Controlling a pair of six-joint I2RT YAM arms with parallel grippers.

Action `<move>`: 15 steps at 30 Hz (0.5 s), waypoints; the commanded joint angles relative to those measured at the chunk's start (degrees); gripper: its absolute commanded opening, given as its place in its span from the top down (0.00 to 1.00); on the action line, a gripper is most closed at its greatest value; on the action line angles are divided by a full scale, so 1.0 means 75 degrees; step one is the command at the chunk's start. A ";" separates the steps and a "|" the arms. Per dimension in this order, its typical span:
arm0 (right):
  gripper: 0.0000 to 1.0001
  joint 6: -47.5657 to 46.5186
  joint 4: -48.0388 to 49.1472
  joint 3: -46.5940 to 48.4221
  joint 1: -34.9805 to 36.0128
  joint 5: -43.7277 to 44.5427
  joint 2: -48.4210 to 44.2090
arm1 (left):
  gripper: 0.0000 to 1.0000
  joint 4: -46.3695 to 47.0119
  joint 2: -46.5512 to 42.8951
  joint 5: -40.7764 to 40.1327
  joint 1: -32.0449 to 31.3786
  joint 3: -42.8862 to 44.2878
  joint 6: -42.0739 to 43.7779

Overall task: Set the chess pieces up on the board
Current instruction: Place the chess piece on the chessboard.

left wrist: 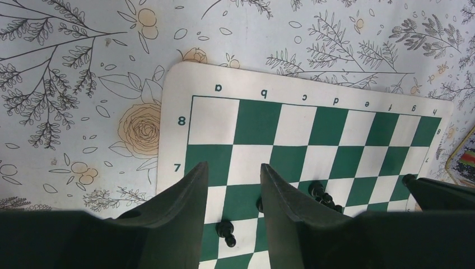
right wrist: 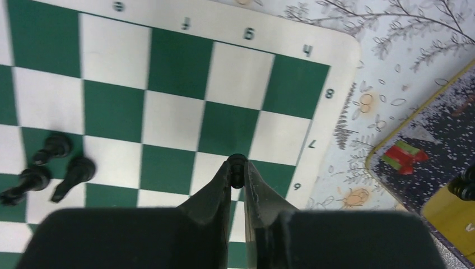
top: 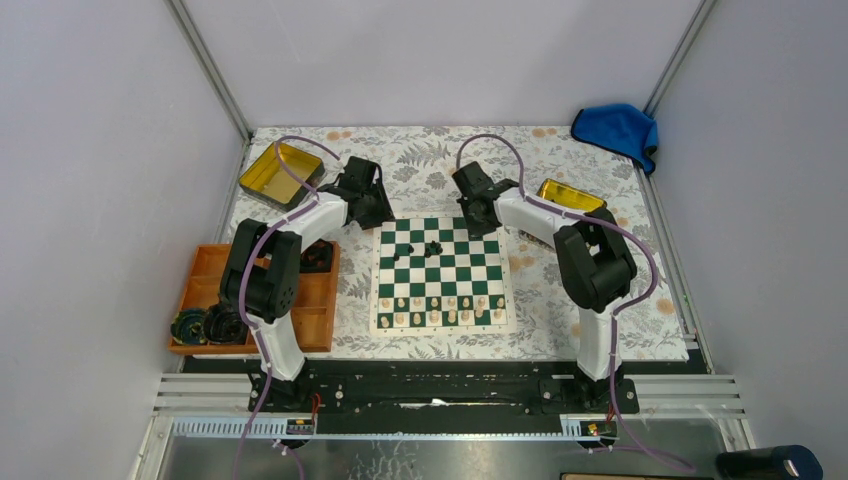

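The board [top: 383, 285] lies in the middle of the table, green and white. Three black chess pieces [right wrist: 53, 147] lie or stand loose near its middle, left of my right gripper [right wrist: 238, 168]. That gripper is shut on a small black piece [right wrist: 238, 159], held above the board's right side near row 7. My left gripper [left wrist: 233, 168] hovers open over the board's far left corner [left wrist: 257, 120], nothing between its fingers. A black piece [left wrist: 227, 232] stands upright below the gap. More black pieces [left wrist: 324, 196] cluster to its right.
Cream pieces [top: 440, 310] fill the two near rows. An orange compartment tray [top: 215, 270] sits left of the board. One gold tin [top: 280, 172] stands at the back left, another [top: 570, 195] right of the board. A blue cloth [top: 615, 130] lies in the far right corner.
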 commanded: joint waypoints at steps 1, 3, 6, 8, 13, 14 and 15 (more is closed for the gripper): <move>1.00 0.0123 0.0219 -0.0331 -0.0235 0.0131 -0.0568 | 0.54 -0.0119 -0.0340 -0.0149 0.0042 0.0083 0.0153; 1.00 0.0149 0.0285 -0.0453 -0.0337 0.0091 -0.0612 | 0.54 -0.0160 -0.0363 -0.0164 0.0042 0.0101 0.0170; 1.00 0.0164 0.0384 -0.0559 -0.0433 0.0058 -0.0632 | 0.54 -0.0222 -0.0420 -0.0216 0.0042 0.0124 0.0205; 1.00 0.0164 0.0413 -0.0567 -0.0490 0.0038 -0.0601 | 0.54 -0.0260 -0.0461 -0.0244 0.0042 0.0113 0.0227; 1.00 0.0175 0.0532 -0.0524 -0.0577 0.0026 -0.0527 | 0.54 -0.0329 -0.0607 -0.0317 0.0042 0.0047 0.0297; 1.00 0.0186 0.0538 -0.0494 -0.0582 0.0030 -0.0516 | 0.54 -0.0331 -0.0635 -0.0319 0.0042 0.0027 0.0306; 1.00 0.0190 0.0541 -0.0471 -0.0596 0.0035 -0.0505 | 0.54 -0.0342 -0.0668 -0.0319 0.0042 0.0015 0.0320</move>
